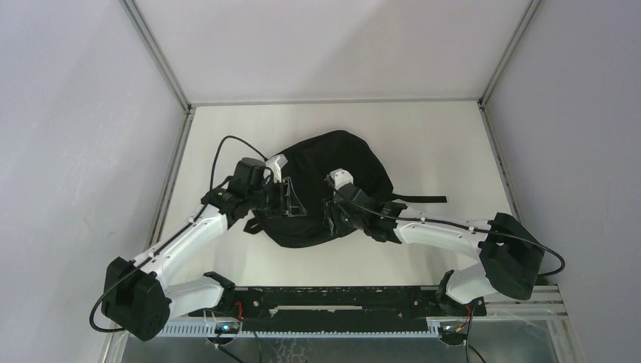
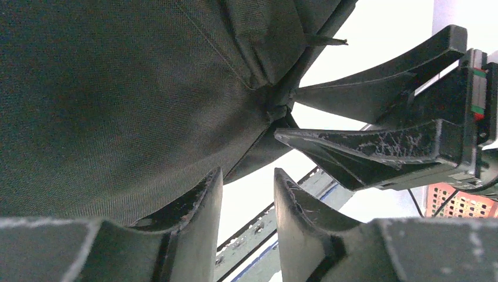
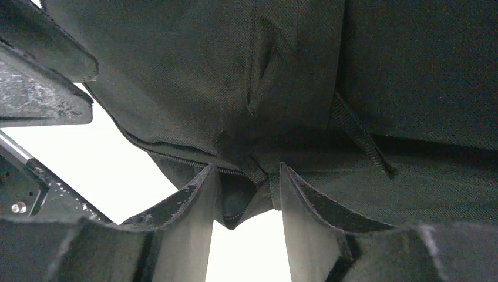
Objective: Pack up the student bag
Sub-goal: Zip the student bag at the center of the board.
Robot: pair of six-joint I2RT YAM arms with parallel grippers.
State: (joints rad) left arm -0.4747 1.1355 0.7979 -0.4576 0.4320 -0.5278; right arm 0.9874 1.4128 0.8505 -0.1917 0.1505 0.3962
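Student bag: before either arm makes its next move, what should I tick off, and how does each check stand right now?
1. Student bag on the table, both arms at its near edge: ok.
2. Fabric between the left gripper fingers: not ok, the gap shows only table.
3. Fabric between the right gripper fingers: ok, a fold with a zip sits there.
4. Right gripper's hold firm: cannot tell.
5. Bag's opening wide enough for packing: cannot tell.
6. Grippers clear of each other: ok.
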